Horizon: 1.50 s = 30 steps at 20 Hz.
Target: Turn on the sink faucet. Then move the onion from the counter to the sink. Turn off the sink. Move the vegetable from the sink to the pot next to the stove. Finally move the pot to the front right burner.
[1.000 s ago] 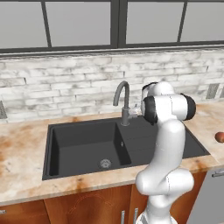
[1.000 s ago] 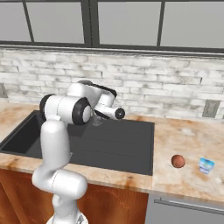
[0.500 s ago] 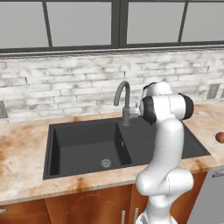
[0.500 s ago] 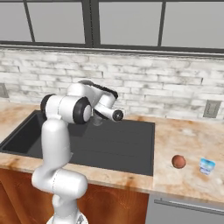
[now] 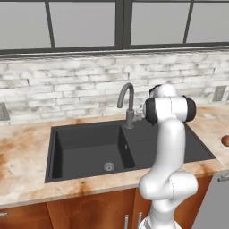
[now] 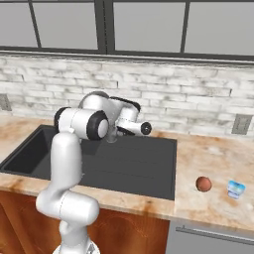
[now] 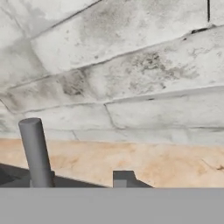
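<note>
Little has moved since a second ago: our hand stays by the sink faucet (image 5: 127, 103), edged slightly closer. Pincer (image 5: 139, 117) state: we cannot tell. Step: nudge the side lever gently sideways, without overshooting. Lever lies just beside the pincer; onion (image 6: 203, 184) waits well apart on the counter (image 6: 218, 158).

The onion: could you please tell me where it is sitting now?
In the right base view the onion sits on the counter, right of the sink, beside a small blue-white item.
</note>
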Available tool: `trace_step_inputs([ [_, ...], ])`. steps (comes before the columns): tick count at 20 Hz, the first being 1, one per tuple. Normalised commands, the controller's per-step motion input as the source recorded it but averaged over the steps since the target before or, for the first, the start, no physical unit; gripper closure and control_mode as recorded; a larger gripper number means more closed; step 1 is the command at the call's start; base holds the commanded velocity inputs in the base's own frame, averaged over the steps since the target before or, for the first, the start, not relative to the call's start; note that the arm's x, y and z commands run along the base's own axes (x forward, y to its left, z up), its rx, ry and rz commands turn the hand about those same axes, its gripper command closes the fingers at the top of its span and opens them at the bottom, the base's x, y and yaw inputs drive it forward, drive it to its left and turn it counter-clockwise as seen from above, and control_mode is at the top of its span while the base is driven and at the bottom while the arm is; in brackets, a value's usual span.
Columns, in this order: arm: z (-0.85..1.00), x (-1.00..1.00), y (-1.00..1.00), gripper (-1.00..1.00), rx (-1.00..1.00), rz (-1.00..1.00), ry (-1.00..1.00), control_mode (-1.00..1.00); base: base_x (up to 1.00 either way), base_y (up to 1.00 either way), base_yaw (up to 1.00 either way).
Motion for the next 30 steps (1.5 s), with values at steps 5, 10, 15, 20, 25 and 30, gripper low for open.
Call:
trace_step_inputs([
  [5,-0.81,0.00,-0.93,1.00,0.07,-0.11,0.09,-1.00,0.00,0.00,0.00],
  [10,-0.75,-0.01,-0.84,1.00,0.07,-0.12,0.09,-1.00,0.00,0.00,0.00],
  [15,0.21,-0.27,-0.06,-1.00,0.01,-0.18,0.02,-1.00,0.00,0.00,0.00],
  [20,0.56,-0.41,0.01,-1.00,0.00,-0.14,0.00,-1.00,0.00,0.00,0.00],
  [25,0.84,-0.47,-0.03,-1.00,-0.04,-0.17,0.00,-1.00,0.00,0.00,0.00],
  [30,0.71,-0.50,-0.29,-1.00,-0.08,-0.22,0.04,-1.00,0.00,0.00,0.00],
])
